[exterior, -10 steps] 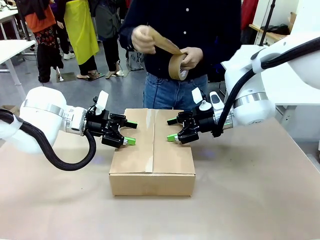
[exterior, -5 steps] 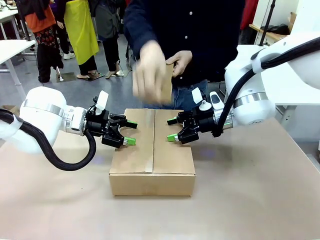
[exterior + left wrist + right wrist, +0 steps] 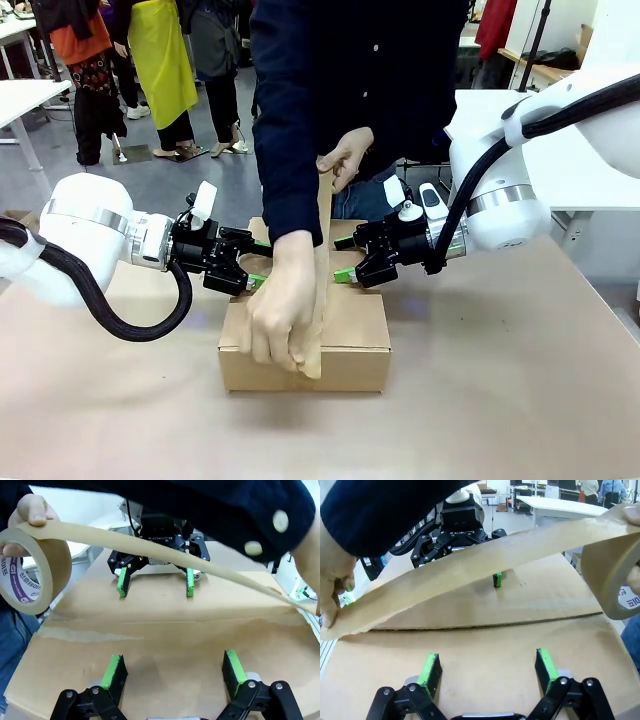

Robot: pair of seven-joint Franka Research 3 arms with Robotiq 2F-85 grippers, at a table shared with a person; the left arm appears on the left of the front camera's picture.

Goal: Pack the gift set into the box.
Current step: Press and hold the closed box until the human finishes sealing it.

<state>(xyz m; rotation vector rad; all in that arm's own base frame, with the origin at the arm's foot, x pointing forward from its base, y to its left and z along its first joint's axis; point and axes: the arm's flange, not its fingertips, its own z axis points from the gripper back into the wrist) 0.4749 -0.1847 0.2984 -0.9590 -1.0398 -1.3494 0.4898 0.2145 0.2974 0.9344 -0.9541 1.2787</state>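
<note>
The box (image 3: 355,330) lies in the middle of the table with its top flaps folded flat; the gift set is hidden. My left gripper (image 3: 252,264) is open, its green pads resting on the left flap (image 3: 160,645). My right gripper (image 3: 343,259) is open on the right flap (image 3: 485,645). A person leans over the box with a strip of brown tape (image 3: 322,270) stretched along the centre seam. One hand (image 3: 275,330) holds the strip's end just above the box's front edge. The other hand holds the tape roll (image 3: 32,575) at the far side.
The person's dark sleeve (image 3: 290,120) crosses above the box between my two grippers. The brown tabletop (image 3: 500,400) stretches in front of and beside the box. White tables (image 3: 20,95) and people stand farther back.
The person has bent forward and drawn the tape from chest height down over the box's seam to its front edge. Both grippers have stayed where they were.
</note>
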